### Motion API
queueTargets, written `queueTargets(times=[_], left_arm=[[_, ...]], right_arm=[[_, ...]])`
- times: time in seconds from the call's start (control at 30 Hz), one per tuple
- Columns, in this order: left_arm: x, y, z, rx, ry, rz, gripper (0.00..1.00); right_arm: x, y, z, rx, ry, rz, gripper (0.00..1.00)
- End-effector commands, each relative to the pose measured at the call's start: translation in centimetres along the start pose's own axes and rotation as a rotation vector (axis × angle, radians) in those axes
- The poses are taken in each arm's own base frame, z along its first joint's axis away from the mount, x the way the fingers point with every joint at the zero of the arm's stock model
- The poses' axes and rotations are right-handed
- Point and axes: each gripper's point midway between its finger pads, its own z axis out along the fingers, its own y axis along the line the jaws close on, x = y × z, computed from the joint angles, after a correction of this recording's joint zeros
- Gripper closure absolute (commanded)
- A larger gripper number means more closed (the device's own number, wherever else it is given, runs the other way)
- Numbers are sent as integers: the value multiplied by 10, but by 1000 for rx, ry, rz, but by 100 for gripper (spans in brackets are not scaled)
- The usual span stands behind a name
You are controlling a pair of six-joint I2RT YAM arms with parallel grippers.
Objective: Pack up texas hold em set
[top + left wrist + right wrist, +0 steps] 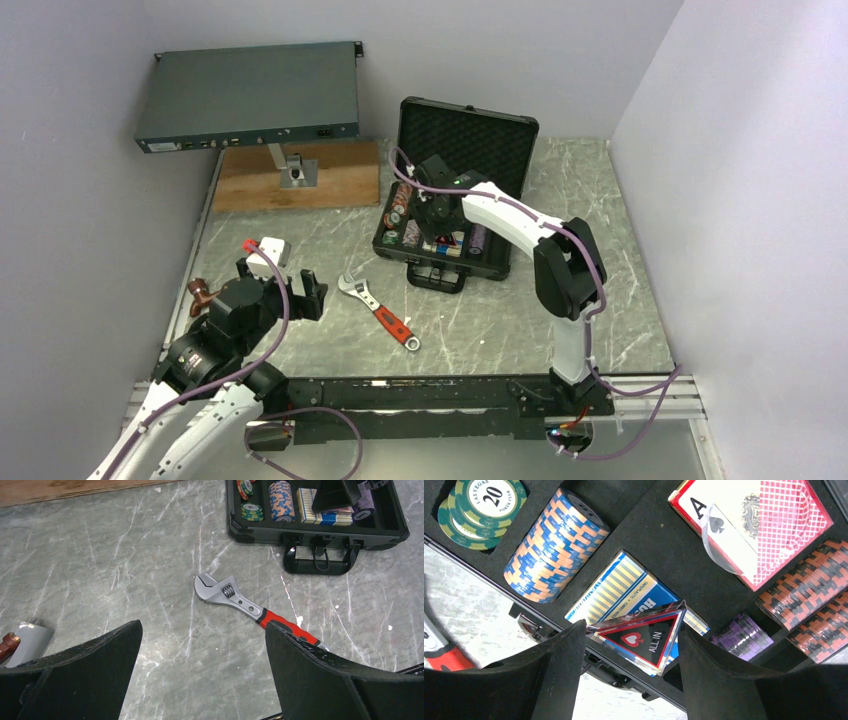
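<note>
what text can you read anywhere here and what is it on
"LAS VEGAS 20 POKER CLUB": green chip
"ALL IN": triangle
"A": red card deck
Blue card deck: print partly hidden, unreadable
Grey box: labels too small

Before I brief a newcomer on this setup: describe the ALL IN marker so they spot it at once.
Start at the open black case. Over its tray, above the blue card deck, the right hand holds a clear triangular marker. Unlike the round chip stacks nearby, it is flat, red-edged and reads ALL IN.
</note>
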Motion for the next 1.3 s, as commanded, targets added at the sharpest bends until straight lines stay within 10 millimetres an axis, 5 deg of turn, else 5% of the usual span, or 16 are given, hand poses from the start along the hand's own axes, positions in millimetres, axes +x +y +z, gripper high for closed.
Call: queueTargets(times=[0.0,0.23,0.4,0.73,0.83,0.93,1.13,1.27], left_arm=[[-5,0,-2,-1,-19,-10,0],[-5,-1,-1,1,-16,-9,0],[-3,-2,1,5,-5,-5,0],[-11,-12,18,6,69,30,0],[-17,-29,36,47,147,63,0],[-38,-66,43,229,162,78,2],[-88,-142,18,688,79,33,7],[-99,-140,26,656,62,30,5]], right_arm=[[-10,4,-2,2,-21,-88,35],[-22,-1,-14,36,-68,-70,1],[-48,-5,-43,55,-148,-35,0],[-108,-26,-155,32,-397,261,0],[-113,-37,-183,-104,-369,452,0],[-118,-39,-210,-380,-366,552,1],[-107,-34,-269,-833,-507,492,1],[-96,-39,-271,-773,-528,466,1]])
